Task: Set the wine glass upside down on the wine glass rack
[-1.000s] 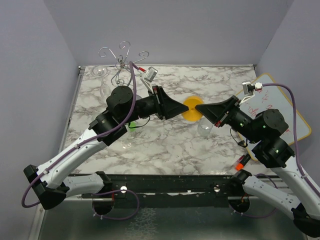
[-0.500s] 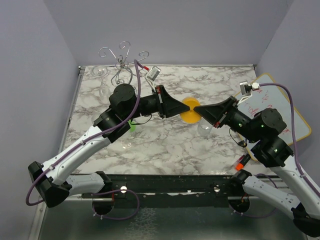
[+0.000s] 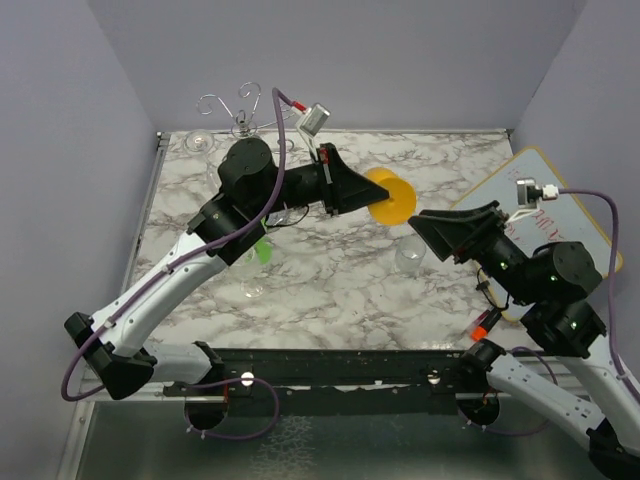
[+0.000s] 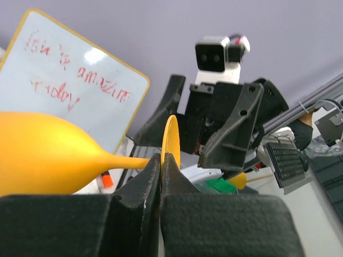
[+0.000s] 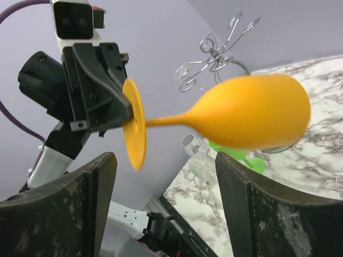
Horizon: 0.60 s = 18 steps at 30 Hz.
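The orange wine glass (image 3: pixel 392 198) lies on its side in the air, bowl (image 5: pixel 252 112) pointing to the back. My left gripper (image 3: pixel 360 194) is shut on the edge of its round foot (image 4: pixel 170 140), the fingers (image 4: pixel 140 182) pinching the disc. Off to the right, my right gripper (image 3: pixel 418 222) stands open, its fingers (image 5: pixel 99 176) wide apart and clear of the glass. The wine glass rack (image 3: pixel 243 112), a silver wire stand with curled arms, stands at the back left, behind the left arm, and shows again in the right wrist view (image 5: pixel 214 56).
A clear glass (image 3: pixel 408 255) stands on the marble table (image 3: pixel 340 280) under the right gripper. A green glass (image 3: pixel 262 250) and another clear glass (image 3: pixel 252 290) lie under the left arm. A whiteboard (image 3: pixel 575 225) and an orange marker (image 3: pixel 481 322) are at the right.
The left gripper shut on the glass's foot and carried it up and back. The right gripper opened, let go and pulled away to the right.
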### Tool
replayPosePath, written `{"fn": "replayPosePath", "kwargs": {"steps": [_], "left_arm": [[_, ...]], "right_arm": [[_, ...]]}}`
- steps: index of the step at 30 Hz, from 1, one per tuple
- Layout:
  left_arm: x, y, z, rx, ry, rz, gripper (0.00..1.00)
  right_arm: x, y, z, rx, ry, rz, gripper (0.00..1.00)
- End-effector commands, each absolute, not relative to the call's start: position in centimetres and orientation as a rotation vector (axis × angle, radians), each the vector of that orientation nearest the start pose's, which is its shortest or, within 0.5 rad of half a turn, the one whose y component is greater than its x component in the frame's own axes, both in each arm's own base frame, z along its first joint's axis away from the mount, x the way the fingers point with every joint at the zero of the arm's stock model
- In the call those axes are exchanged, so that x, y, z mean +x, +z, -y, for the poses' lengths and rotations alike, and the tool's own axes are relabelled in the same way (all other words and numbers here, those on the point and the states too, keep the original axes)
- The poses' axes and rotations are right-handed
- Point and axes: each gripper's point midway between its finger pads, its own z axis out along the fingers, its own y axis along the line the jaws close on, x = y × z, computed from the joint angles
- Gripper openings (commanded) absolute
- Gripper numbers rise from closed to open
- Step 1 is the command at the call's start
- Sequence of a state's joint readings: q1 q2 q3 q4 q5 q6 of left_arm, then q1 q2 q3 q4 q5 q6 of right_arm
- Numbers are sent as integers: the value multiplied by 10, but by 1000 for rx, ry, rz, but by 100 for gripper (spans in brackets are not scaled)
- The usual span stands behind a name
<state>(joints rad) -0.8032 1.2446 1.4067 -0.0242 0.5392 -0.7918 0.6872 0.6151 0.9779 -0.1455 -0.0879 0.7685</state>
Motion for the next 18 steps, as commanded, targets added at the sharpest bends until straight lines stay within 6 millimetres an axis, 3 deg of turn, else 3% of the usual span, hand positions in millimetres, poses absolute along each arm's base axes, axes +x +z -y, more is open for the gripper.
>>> {"fn": "replayPosePath", "kwargs": {"steps": [1,8,14,18], "left_arm": [[202,482,351,564,-1591,-1569,0],[264,523,331,483,-1502,-1500,0],[308,556,303,429,-1451,-1431,0],[337,574,269,364,-1395,-1380,0]], "right_arm": [[174,431,-165,85,1148,-1415,82],[164,436,-139,114,1087,-1348,84],[168,429,-141,112,1071,-1373,84],[172,424,-145,106,1061,-1395,84]]}}
